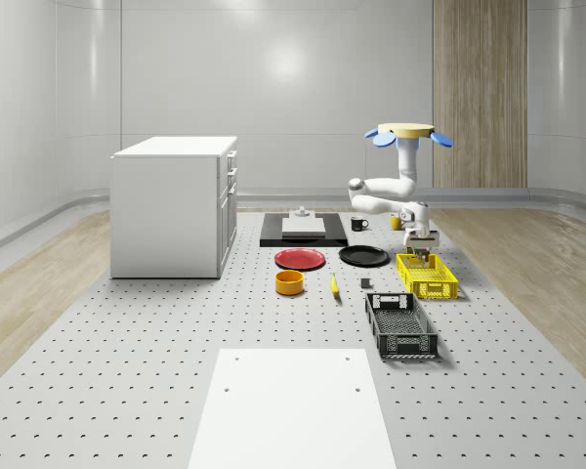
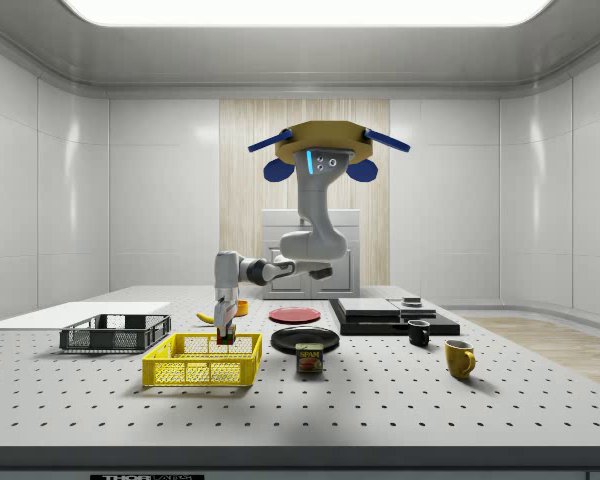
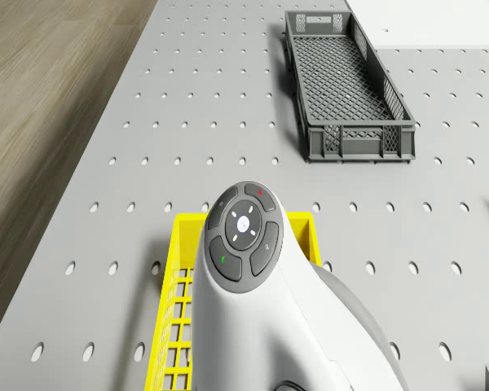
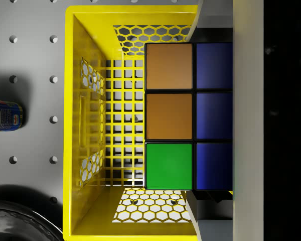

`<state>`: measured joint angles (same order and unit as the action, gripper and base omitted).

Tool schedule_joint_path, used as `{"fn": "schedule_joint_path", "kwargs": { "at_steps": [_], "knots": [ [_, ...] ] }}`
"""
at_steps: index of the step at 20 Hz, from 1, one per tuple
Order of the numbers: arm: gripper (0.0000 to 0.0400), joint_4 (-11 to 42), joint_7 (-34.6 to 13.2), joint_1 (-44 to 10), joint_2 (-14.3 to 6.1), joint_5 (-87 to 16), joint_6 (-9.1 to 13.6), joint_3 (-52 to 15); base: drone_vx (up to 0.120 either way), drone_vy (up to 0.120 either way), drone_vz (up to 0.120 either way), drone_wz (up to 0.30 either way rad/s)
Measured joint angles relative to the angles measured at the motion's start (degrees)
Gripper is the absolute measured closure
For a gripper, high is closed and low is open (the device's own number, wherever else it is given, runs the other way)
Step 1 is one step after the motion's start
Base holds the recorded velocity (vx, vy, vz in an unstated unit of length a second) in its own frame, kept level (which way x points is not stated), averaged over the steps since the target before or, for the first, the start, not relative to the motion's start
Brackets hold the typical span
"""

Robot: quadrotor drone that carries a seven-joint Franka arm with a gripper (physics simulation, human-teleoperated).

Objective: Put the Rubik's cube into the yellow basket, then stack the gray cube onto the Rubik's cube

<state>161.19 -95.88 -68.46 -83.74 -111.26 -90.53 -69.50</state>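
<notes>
Two fingers of the gripper (image 2: 225,338) are clamped on the Rubik's cube (image 4: 188,116), seen in the wrist view with orange, green and blue tiles facing the camera. The cube hangs inside the rim of the yellow basket (image 2: 202,361), at the end nearer the black plate (image 2: 305,338); whether it touches the mesh floor cannot be told. The arm (image 2: 280,266) bends down from the drone (image 2: 327,140), which hovers above the table (image 1: 127,322), over the ground between the basket and the black tray (image 1: 303,229). In the whole-scene view the gripper (image 1: 422,252) sits over the basket's far end. A dark gray basket (image 1: 401,325) lies just nearer the camera than the yellow one. A tin (image 2: 309,358) stands just beside the yellow basket in the side view. Red plate (image 1: 300,258), orange bowl (image 1: 289,282) and white cabinet (image 1: 174,205) lie well apart, toward the whole-scene view's left.
</notes>
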Motion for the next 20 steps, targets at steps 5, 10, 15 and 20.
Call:
{"fn": "schedule_joint_path", "kwargs": {
  "at_steps": [5,10,15,20],
  "knots": [
    [0.0075,-0.71,0.04,-0.37,-0.21,-1.85,-1.09,2.04,0.016,0.000,0.000,0.000],
    [0.0075,-2.15,0.14,-1.06,-0.22,-5.13,-2.81,5.57,0.000,0.000,0.000,0.000],
    [0.0075,-3.69,0.27,-1.73,0.09,-8.09,-4.26,8.71,0.000,0.000,0.000,0.000],
    [0.0075,-5.26,0.46,-2.32,0.66,-10.74,-5.46,11.47,0.000,0.000,0.000,0.000]
  ]
}}
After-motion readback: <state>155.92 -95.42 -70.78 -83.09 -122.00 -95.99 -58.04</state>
